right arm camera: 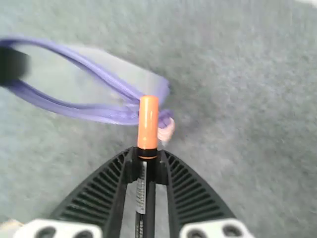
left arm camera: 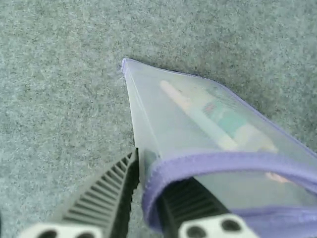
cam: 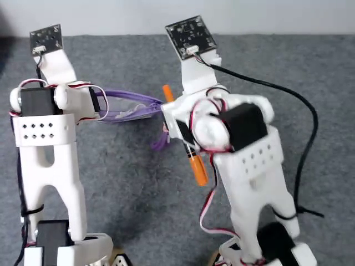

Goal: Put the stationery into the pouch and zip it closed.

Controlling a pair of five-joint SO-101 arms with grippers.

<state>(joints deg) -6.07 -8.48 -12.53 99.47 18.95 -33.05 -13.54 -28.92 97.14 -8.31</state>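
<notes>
**Now at the pouch mouth — orange marker in the right gripper**

Firmly closed, the left gripper pinches one end of the pouch, its dark ribbed fingers on either side of the purple fabric band that runs along the opening. The pouch is a flat bag of translucent, milky plastic that tapers to a sharp corner seen against the table, whose surface is grey and fuzzy like felt or short carpet. Through the plastic wall a pale, slim stick-shaped item shows lying lengthwise inside, with something greenish beside it; what these are exactly cannot be told.

The right gripper is clamped on a marker — a slender black barrel with a smooth, rounded orange cap standing out past the triangular, ridged fingers. In the high view the other orange end of the marker sticks out behind the gripper, so the marker lies slanted across the arm. The capped tip sits at the far end of the pouch's mouth, where the two purple rims come together; whether it touches the rim cannot be told. The rims bow apart into a long loop, so the mouth is open and the zip undone. A small pale pink tab hangs beside the marker's cap at that end.
</notes>
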